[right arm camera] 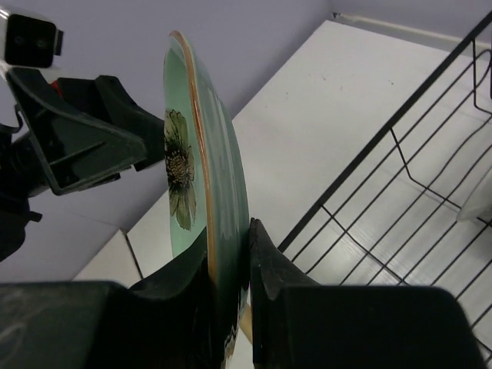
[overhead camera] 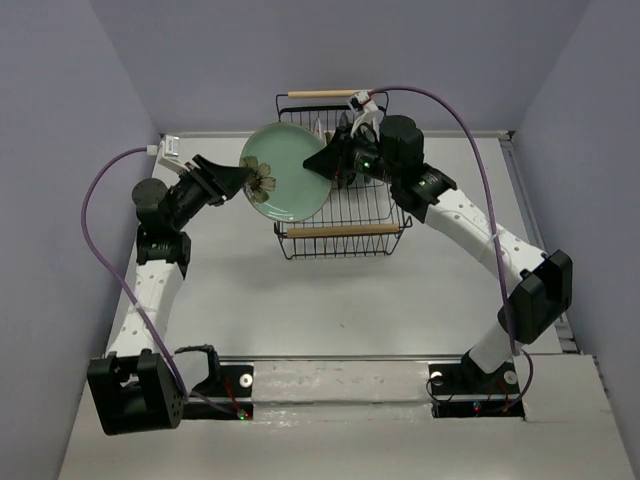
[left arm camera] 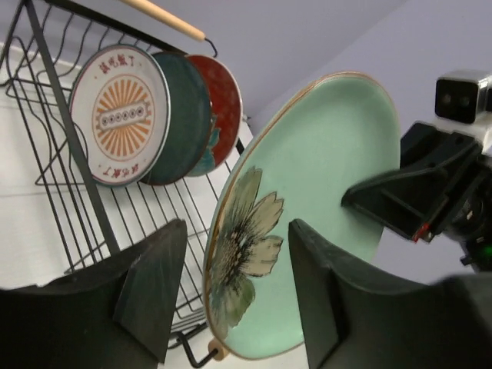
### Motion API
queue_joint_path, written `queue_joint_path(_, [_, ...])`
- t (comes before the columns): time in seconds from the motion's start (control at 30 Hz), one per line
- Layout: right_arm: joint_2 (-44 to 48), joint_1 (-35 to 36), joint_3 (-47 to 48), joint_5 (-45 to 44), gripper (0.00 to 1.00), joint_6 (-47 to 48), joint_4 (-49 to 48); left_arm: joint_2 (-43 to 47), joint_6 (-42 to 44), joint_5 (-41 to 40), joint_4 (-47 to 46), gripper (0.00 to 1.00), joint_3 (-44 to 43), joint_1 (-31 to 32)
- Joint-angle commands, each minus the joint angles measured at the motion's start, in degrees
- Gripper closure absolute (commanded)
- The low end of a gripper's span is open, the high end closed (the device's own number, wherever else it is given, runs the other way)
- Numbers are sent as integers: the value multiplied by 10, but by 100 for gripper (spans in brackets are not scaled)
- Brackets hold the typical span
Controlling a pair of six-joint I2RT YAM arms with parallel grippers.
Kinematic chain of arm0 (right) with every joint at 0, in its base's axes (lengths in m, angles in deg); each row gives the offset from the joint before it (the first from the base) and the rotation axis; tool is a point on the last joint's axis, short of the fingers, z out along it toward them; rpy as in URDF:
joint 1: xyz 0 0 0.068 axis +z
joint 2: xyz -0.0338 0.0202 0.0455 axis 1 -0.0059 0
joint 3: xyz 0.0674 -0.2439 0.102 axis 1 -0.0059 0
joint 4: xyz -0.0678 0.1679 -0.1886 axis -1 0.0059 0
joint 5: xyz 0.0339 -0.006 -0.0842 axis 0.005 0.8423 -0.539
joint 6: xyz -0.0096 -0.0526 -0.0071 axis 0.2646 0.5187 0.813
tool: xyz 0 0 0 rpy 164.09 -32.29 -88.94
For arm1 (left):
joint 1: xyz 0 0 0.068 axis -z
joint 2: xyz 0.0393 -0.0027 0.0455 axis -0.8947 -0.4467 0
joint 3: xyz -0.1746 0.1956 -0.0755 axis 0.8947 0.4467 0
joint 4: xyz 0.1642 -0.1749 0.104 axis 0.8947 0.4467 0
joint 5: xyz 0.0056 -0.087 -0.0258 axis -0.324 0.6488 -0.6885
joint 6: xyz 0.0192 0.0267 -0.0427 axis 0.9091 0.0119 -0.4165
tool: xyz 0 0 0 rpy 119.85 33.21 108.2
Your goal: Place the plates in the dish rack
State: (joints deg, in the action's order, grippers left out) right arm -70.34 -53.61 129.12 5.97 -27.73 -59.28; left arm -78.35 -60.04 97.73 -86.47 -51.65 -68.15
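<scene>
A pale mint green plate [overhead camera: 285,180] with a painted flower is held tilted, face up, in the air at the left end of the dish rack [overhead camera: 345,231]. My right gripper [overhead camera: 322,165] is shut on its right rim, both fingers pressed against the plate [right arm camera: 204,154]. My left gripper [overhead camera: 235,180] is open at the opposite rim, its fingers astride the plate [left arm camera: 323,169] with a gap on the left side. Three plates stand in the rack's far end: white with orange centre [left arm camera: 119,115], dark teal [left arm camera: 188,115] and red [left arm camera: 223,96].
The black wire rack [right arm camera: 384,131] has a wooden handle at the front and another at the back [overhead camera: 322,94]. Grey walls close in the table on three sides. Purple cables loop from both arms.
</scene>
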Motion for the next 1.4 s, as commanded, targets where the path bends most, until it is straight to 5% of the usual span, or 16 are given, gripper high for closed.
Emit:
queue_joint_path(0.0, [49,-27,-22,-42,93,2,-57,2,78,-99,93,30,-64,10])
queue_joint_path(0.07, [71,-41,-30,-58,93,-1,-57,-1,102,-169,131,34,-61,13])
queue_joint_path(0.53, [149,-76,-67,-168,93,49,-34,-108,157,-297,207,54,-78,129])
queue_joint_path(1.07, [168,-76,-68,-163,93,73,-15,-196,202,-455,256,73,-100,250])
queue_joint_path(1.2, [175,-76,-74,-166,93,75,-15,-198,202,-488,256,93,-91,270])
queue_joint_path(1.37, [171,-76,-66,-174,93,87,5,-182,190,-486,241,94,-72,306])
